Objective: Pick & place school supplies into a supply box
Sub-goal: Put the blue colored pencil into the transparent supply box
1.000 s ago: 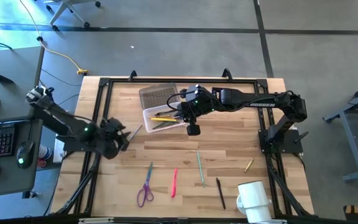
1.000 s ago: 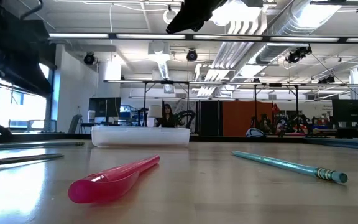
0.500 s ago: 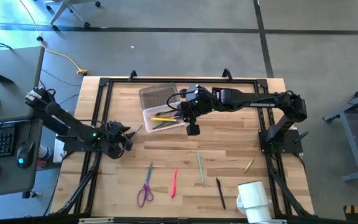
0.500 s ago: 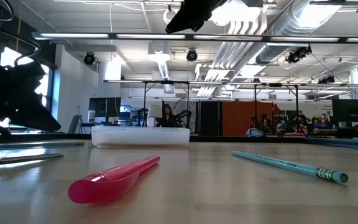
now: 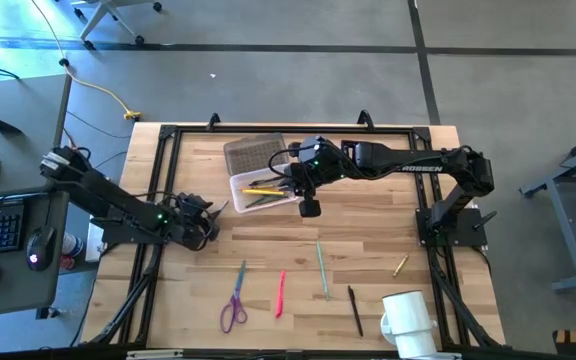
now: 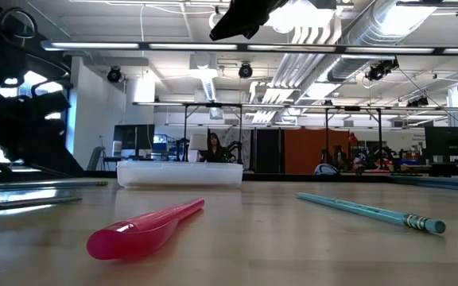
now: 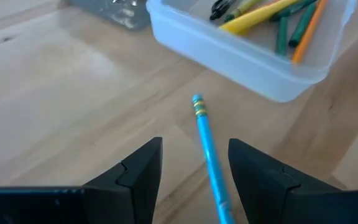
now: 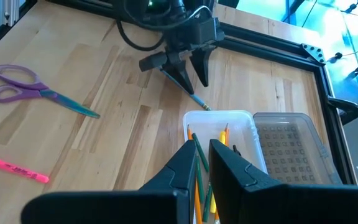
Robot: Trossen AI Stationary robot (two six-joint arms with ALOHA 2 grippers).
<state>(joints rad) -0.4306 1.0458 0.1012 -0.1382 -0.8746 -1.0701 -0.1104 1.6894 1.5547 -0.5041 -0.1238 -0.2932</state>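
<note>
The supply box (image 5: 265,192) is a clear tub holding several yellow, orange and green pens (image 7: 272,15). A blue pencil (image 7: 207,146) lies flat on the table just left of the box, its eraser end (image 7: 197,99) toward the box. My left gripper (image 7: 196,144) is low over the table and open, with one finger on either side of that pencil and not touching it. It also shows in the right wrist view as my left gripper (image 8: 188,71). Above the box hangs my right gripper (image 8: 202,149), shut, with nothing in it.
Nearer the front edge lie purple scissors (image 5: 234,300), a pink highlighter (image 5: 280,293), a teal pencil (image 5: 322,268), a black pen (image 5: 354,310) and a short yellow pencil (image 5: 400,264). A white mug (image 5: 408,320) stands at the front right. A grey textured rectangle (image 5: 253,155) lies behind the box.
My left gripper has come down toward the table and a little toward the box, staying open, and now straddles the blue pencil. The pencil has not moved.
</note>
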